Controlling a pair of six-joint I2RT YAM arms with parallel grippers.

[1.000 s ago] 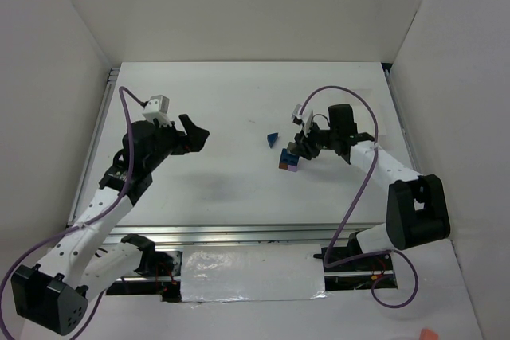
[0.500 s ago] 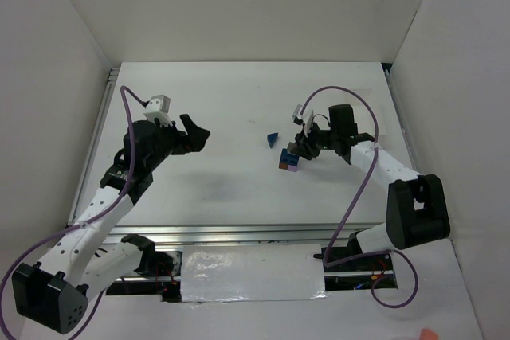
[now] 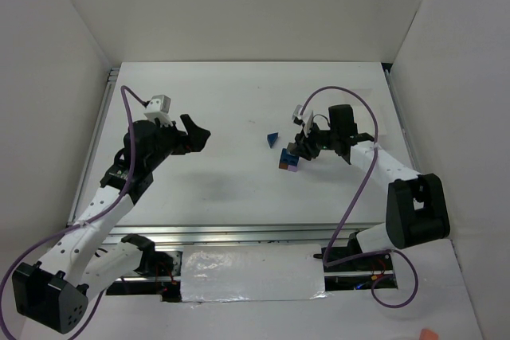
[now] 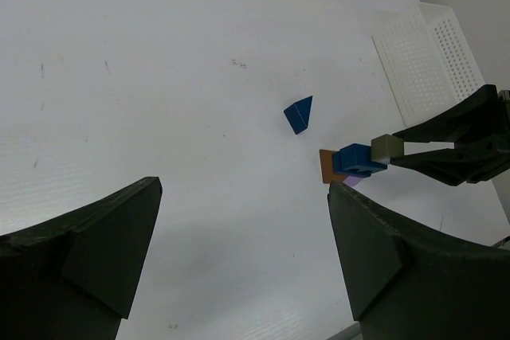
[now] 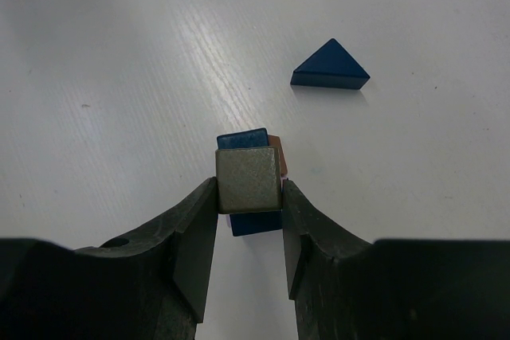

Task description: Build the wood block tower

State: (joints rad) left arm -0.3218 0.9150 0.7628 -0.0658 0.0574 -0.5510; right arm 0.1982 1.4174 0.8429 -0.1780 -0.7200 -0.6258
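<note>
The wood block tower (image 3: pixel 288 160) stands right of the table's middle: lavender and brown-orange low, a blue block (image 5: pixel 253 220) above. My right gripper (image 5: pixel 249 189) is shut on a grey cube (image 5: pixel 249 180) and holds it on top of or just over the blue block. The left wrist view shows the tower (image 4: pixel 351 162) with the grey cube (image 4: pixel 386 146) at its right top. A loose blue triangular block (image 3: pixel 272 139) lies left of the tower; it also shows in the right wrist view (image 5: pixel 331 65). My left gripper (image 3: pixel 194 134) is open and empty, far left of the tower.
A white perforated tray (image 4: pixel 430 57) lies at the table's right side. White walls close in the table on the left, back and right. A metal rail (image 3: pixel 239 232) runs along the near edge.
</note>
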